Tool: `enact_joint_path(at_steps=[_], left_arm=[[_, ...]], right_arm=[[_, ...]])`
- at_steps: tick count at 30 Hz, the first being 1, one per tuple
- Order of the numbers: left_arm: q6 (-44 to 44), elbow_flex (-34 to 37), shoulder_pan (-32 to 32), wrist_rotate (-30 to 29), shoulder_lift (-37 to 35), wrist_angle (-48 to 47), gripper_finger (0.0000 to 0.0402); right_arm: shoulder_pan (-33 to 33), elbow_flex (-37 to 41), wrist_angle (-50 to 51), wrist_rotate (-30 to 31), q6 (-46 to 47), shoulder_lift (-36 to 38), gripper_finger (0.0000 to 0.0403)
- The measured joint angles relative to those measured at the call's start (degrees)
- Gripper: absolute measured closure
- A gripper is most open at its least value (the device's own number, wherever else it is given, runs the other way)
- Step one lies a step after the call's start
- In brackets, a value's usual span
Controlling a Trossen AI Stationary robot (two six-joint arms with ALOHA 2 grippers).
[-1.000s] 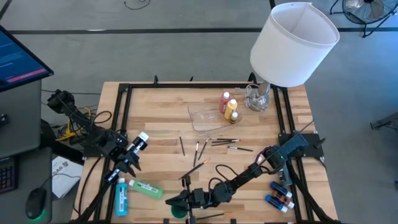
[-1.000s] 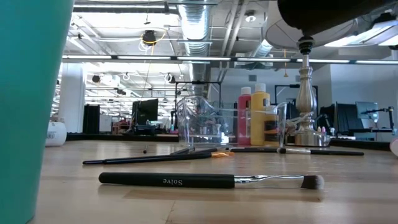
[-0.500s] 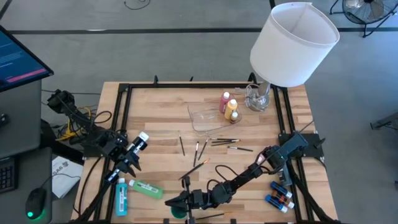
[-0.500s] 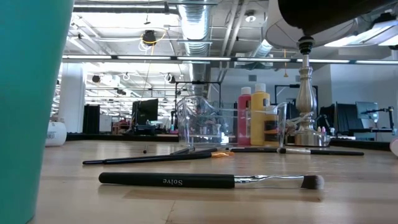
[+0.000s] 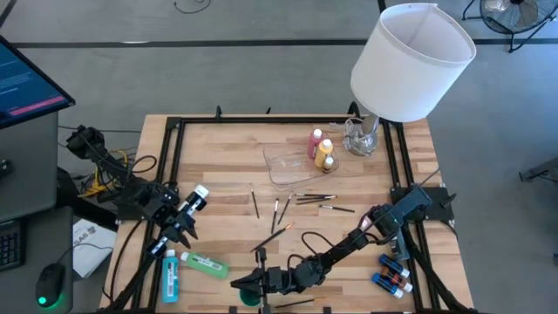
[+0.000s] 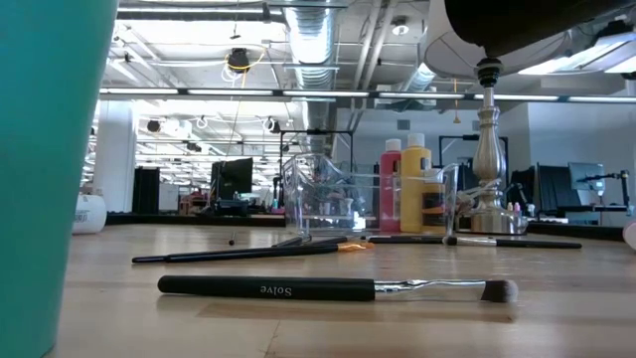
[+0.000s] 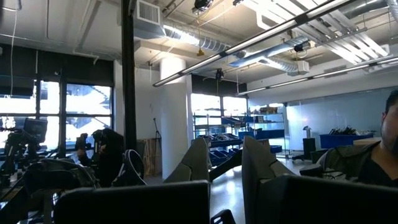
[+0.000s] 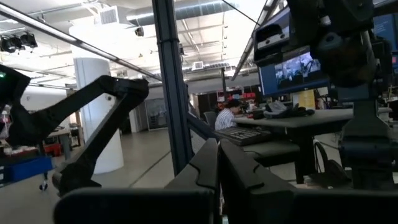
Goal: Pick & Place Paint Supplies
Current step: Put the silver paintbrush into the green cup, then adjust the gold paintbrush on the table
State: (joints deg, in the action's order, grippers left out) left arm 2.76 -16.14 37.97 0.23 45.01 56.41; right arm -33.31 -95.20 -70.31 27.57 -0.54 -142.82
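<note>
Clear plastic tray (image 5: pixel 292 163) – pink bottle (image 5: pixel 315 142) and yellow bottle (image 5: pixel 324 154) inside, both end effectors pressed together

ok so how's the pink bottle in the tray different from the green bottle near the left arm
The pink bottle stands upright inside the clear tray, touching the yellow bottle; the green bottle lies on its side at the table's near edge, next to a blue bottle. They differ in colour. Both have white caps.
</note>
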Motion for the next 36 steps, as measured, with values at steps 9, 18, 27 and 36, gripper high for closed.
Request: enact_joint_path(at_steps=[9,18,27,36], left_arm=[[0.0,0.0,0.0,0.0,0.0,0.0,0.0401],[0.0,0.0,0.0,0.0,0.0,0.0,0.0401],[0.0,0.0,0.0,0.0,0.0,0.0,0.0401],[0.0,0.0,0.0,0.0,0.0,0.0,0.0401]], right_arm=[[-0.5,0.0,0.2,0.8,-0.9,0.0,0.0402],[-0.6,0.0,1.1,1.2,-0.9,0.0,0.0362],[-0.6,0.0,1.1,2.8,-0.9,0.0,0.0346],[-0.7,0.0,1.0,2.8,-0.9,0.0,0.0346]])
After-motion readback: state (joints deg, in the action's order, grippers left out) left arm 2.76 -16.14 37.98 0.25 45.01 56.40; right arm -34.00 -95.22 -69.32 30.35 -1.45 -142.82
